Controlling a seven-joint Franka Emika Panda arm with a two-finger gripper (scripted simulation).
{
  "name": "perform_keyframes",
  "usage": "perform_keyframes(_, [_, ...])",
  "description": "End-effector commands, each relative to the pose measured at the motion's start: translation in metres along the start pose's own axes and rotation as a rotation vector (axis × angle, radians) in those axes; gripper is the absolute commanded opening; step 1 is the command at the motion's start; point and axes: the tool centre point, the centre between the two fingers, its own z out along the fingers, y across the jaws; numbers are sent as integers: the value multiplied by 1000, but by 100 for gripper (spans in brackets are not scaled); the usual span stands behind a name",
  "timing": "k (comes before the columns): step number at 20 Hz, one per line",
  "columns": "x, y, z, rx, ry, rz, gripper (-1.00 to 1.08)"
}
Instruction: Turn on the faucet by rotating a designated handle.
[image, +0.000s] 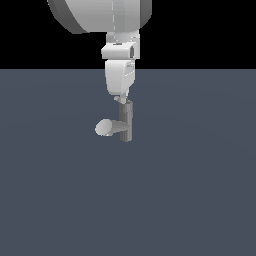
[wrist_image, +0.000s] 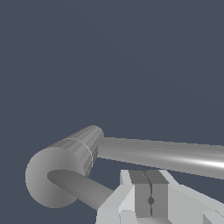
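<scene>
Hand (image: 122, 99) hangs vertical, touching faucet (image: 125, 122) top.

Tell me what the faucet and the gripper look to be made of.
Faucet: plain smooth grey, with a bright streak along one bar in the wrist view, so probably metal with a dull sheen; the untextured render leaves painted plastic open. Gripper: matte white shell, likely plastic, with darker grey pads that may be rubber.

Bare simulated scene: flat grey floor (image: 190, 200)
</scene>
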Motion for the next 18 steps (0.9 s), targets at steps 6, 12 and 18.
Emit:
perform_keyframes(6, [-27, -8, 6, -11, -2, -14, -100])
perform_keyframes(12, [-53, -16, 11, -21, -1, -29, -100])
perform_keyframes(18, [-78, -23, 15, -30, 0, -42, -100])
